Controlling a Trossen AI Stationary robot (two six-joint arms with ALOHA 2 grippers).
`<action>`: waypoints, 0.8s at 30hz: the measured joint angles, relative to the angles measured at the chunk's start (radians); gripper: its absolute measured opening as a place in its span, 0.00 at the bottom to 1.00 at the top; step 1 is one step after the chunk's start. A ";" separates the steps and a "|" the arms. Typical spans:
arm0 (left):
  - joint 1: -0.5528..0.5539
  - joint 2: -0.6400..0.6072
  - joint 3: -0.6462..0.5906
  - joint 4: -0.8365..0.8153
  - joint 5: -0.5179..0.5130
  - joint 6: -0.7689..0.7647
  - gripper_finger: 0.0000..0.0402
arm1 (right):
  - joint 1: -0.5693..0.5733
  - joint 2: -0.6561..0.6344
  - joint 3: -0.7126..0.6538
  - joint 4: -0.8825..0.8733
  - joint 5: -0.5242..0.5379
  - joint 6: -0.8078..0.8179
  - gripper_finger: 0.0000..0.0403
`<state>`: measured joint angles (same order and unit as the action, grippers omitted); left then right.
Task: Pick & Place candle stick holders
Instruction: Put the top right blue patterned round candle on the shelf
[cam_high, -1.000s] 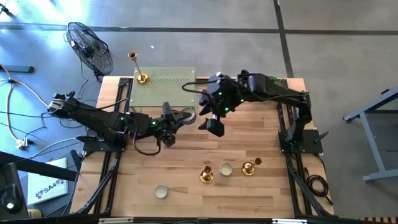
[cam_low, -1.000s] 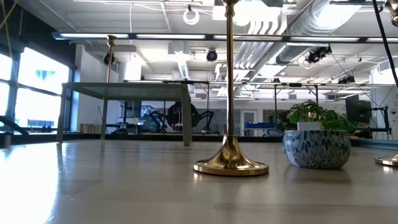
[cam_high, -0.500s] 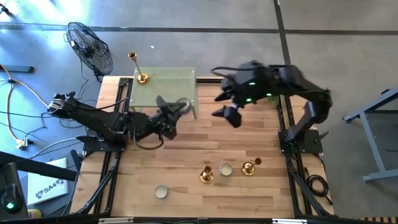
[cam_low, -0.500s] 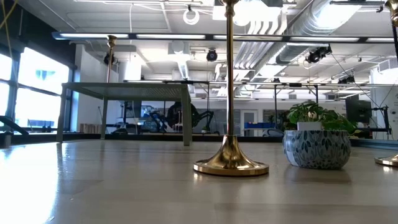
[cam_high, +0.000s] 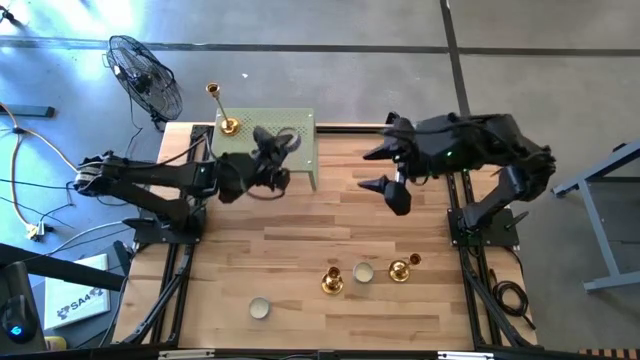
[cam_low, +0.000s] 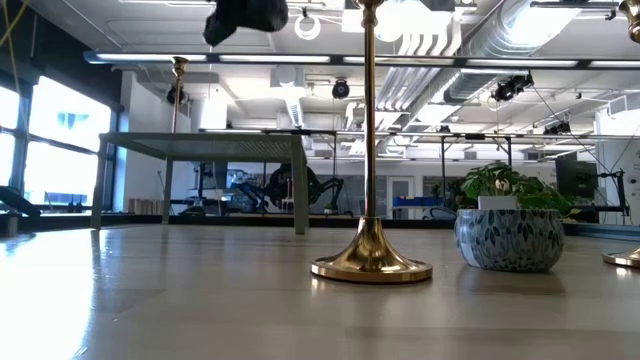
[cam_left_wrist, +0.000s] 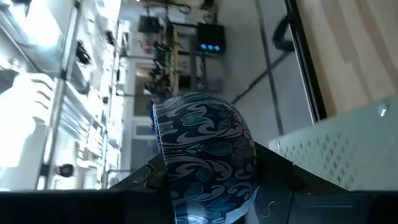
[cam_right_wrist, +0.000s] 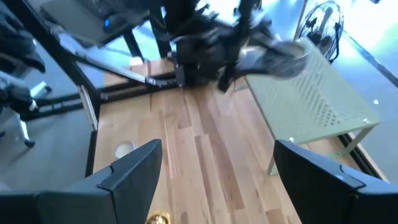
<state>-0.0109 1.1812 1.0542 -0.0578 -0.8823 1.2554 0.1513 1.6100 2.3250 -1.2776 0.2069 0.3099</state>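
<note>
The wooden tabletop (cam_high: 300, 240) carries a green perforated stand (cam_high: 290, 125) at its far left corner. Over the stand hangs the left pincer (cam_high: 272, 152), clamped on a blue patterned pot (cam_left_wrist: 205, 155). The right pincer (cam_high: 392, 192) hovers above the middle of the tabletop, fingers spread wide and empty, well apart from any holder. Of the candle stick holders, the tall one (cam_high: 228, 125) stands upright on the stand's far corner. The other two stand on the near part of the tabletop, one gold holder (cam_high: 332, 282) just beside a small round pot (cam_high: 363, 272) and a second holder (cam_high: 400, 268) on that pot's other side. A further small round dish (cam_high: 259, 308) sits near the front edge. The holders look like polished brass, so I judge them stiff, fairly weighty in the domed base, and slippery under the fingers. The thin stem makes each one easy to tip. The safest hold is probably low on the stem, just above the base, squeezed squarely so it cannot swivel.
</note>
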 joint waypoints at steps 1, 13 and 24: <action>0.025 0.000 0.000 -0.015 0.017 -0.008 0.36 | 0.006 0.003 0.000 -0.007 0.007 0.001 0.75; 0.244 0.118 0.001 -0.105 0.256 -0.055 0.36 | 0.067 0.007 0.000 -0.023 0.082 0.027 0.75; 0.348 0.242 0.001 -0.115 0.355 -0.173 0.36 | 0.108 0.007 0.000 -0.023 0.125 0.034 0.75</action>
<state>0.3367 1.4233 1.0548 -0.1731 -0.5278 1.0829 0.2589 1.6165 2.3249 -1.3010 0.3318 0.3435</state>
